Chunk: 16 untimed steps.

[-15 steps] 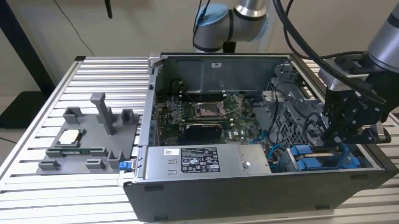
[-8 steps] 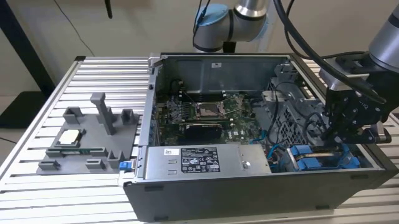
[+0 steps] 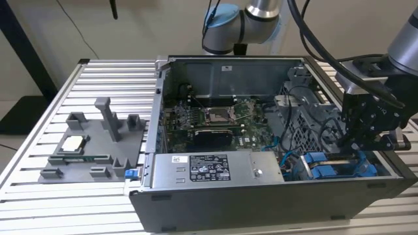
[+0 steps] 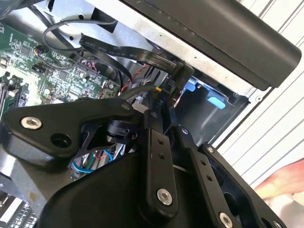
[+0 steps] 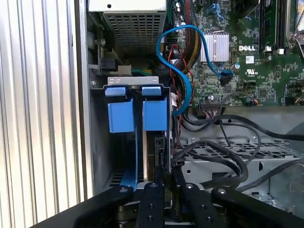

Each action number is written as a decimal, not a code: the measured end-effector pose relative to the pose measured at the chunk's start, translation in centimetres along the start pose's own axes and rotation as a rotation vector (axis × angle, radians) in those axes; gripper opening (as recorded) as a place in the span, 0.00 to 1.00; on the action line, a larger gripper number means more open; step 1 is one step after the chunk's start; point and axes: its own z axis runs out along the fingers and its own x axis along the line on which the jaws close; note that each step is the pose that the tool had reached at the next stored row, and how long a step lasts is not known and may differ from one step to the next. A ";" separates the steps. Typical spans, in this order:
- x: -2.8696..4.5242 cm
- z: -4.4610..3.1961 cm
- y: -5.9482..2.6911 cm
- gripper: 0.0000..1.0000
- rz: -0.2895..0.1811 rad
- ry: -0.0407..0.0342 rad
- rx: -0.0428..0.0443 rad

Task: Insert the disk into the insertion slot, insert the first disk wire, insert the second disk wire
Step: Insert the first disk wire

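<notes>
The disk point(image 5: 159, 152) stands on edge inside the insertion slot point(image 5: 124, 81), held in its blue carrier frame point(image 5: 155, 114). A second blue carrier point(image 5: 121, 116) sits beside it. In the exterior view the disk point(image 3: 341, 159) lies low in the case's front corner on the exterior view's right. My gripper point(image 3: 358, 147) reaches down right over it. In both wrist views the black fingers point(image 5: 152, 194) stand close together over the disk's end. My gripper point(image 4: 163, 110) pinches the small black plug of a dark disk wire point(image 4: 137, 89). A flat black wire point(image 4: 142, 54) with its plug ends near the bay.
A grey labelled power-supply box point(image 3: 209, 167) sits beside the bay. The motherboard point(image 3: 209, 117) lies behind it, with a blue cable point(image 5: 183, 76) and black cable bundles point(image 5: 223, 142) close by. A grey fixture block point(image 3: 91, 147) stands on the slatted table. A blurred pinkish shape point(image 4: 285, 183) shows outside the case.
</notes>
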 end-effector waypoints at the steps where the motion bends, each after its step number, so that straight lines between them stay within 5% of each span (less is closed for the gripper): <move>1: 0.01 0.00 0.00 0.19 0.000 0.0000 0.0000; 16: 0.16 0.03 0.08 0.19 0.000 0.0005 0.0000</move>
